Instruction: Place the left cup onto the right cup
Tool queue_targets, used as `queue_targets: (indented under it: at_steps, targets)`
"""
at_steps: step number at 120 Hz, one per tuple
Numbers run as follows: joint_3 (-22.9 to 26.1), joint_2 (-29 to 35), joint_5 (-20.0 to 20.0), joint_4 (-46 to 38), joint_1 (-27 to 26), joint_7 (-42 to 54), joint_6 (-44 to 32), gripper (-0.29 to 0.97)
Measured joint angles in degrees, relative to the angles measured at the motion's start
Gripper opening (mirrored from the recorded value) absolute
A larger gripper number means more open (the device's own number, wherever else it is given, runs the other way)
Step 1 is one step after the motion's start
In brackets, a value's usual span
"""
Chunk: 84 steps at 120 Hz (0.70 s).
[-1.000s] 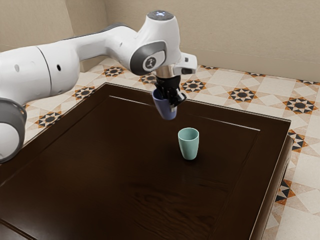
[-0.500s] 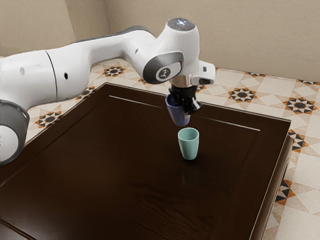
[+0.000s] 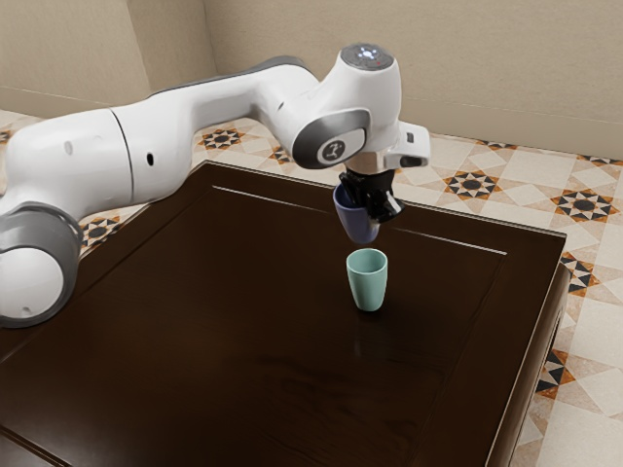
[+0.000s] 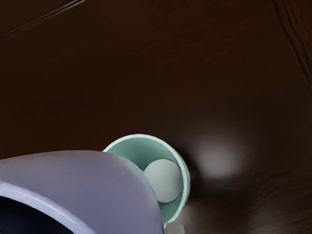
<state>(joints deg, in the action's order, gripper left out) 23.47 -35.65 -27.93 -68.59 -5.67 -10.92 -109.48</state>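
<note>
Jaws clenched on rim of blue cup (image 3: pixel 356 222). Tabletop (image 3: pixel 195 370) well below. Blue cup aloft, slightly tilted. Teal cup (image 3: pixel 367 279) upright at its 6 o'clock, apart. Step: aligning over target. Next likely: centre, straighten, lower, release

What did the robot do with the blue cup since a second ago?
The arm carried the blue cup toward the exterior view's right, so it now hangs nearly over the green cup. The fingers kept their grip on it the whole way. The green cup stayed where it was on the table.
</note>
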Motion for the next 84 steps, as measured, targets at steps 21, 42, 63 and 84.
queue_targets:
  at_steps: [21,42,63,84]
  targets:
    - [0.0,-2.3,-0.2,0.0,0.4,-0.7,-0.9,-0.10]
    - [0.0,-3.6,-0.2,-0.2,0.5,-1.3,-2.1,-0.10]
    - [0.0,-4.1,-0.3,-0.1,0.6,-1.7,-2.7,-0.10]
    - [-0.1,-4.3,-1.1,0.4,1.2,-2.2,-3.6,-0.10]
